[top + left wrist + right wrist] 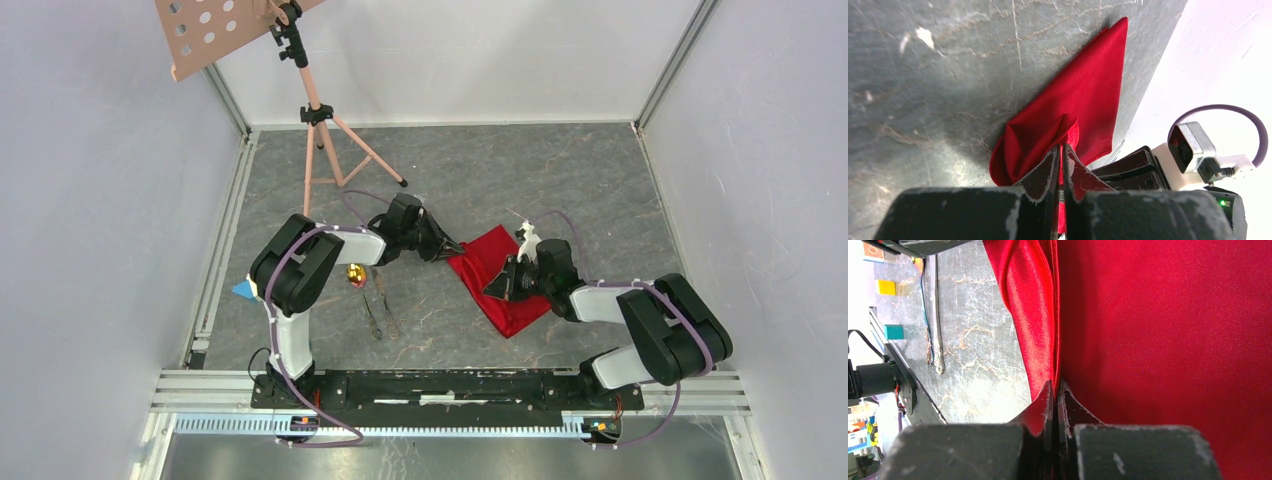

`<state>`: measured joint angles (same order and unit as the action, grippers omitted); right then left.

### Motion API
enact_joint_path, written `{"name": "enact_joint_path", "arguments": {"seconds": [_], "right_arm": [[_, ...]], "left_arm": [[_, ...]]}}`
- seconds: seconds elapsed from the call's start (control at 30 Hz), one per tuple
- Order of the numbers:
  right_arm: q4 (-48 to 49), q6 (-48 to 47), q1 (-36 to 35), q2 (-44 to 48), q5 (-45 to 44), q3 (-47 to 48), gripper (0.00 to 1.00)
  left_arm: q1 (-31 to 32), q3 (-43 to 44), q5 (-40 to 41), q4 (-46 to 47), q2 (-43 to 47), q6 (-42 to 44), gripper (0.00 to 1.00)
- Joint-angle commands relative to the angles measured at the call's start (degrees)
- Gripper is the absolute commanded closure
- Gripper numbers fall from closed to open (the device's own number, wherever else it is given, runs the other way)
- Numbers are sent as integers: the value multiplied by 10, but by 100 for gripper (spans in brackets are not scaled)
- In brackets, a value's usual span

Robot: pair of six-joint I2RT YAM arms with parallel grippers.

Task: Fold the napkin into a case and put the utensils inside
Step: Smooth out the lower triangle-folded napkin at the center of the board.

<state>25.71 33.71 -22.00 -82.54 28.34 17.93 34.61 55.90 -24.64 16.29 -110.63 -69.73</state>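
Our left gripper (1062,147) is filling the bottom of the left wrist view. Its black fingers are pressing together on a bunched fold of the napkin (1083,95), with a strip of red showing between them. From that pinch the cloth is running away across the grey table (923,75) to a sharp corner.

Our right gripper (1055,385) is likewise clamping the napkin. Its tips are meeting on a glossy doubled edge, and red cloth is filling the view to the right of them.

From above, we are seeing the napkin lying partly folded in the middle of the table, between our two grippers. We are holding its left corner with the left gripper and its near edge with the right gripper.

The utensils are lying on the table well apart from the napkin, to the left, close to our left arm. The gold spoon (354,274) is sitting just beside that arm, and the thin dark pieces (378,312) are lying a little nearer to us. We are touching none of them.
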Motion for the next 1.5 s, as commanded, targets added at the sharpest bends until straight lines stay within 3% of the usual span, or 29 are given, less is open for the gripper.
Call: {"name": "enact_joint_path", "arguments": {"seconds": [0.0,0.4,0.63,0.73,0.9,0.97,1.17,1.27,1.47], "right_arm": [[-47,-33,3,10,-23,26,96],[-95,-55,2,19,-34,48,89],[-313,-167,-8,94,-159,129,67],[-359,-196,-30,120,-204,153,57],[-305,-199,-70,84,-122,201,51],[-238,-180,-73,41,-45,215,51],[-97,-131,-73,-82,46,250,63],[-72,-122,-72,-122,53,252,68],[-84,-128,-60,-120,46,203,67]], "left_arm": [[-12,23,-21,42,-26,-14,91],[-15,41,-52,79,-84,-10,94],[-16,47,-75,65,-103,7,96],[-15,47,-79,57,-100,18,97],[-16,47,-78,39,-95,29,97],[-16,47,-75,28,-96,33,98],[-20,57,-75,6,-107,33,98],[-20,60,-77,5,-113,27,98],[-24,58,-76,-4,-119,29,98]]}}
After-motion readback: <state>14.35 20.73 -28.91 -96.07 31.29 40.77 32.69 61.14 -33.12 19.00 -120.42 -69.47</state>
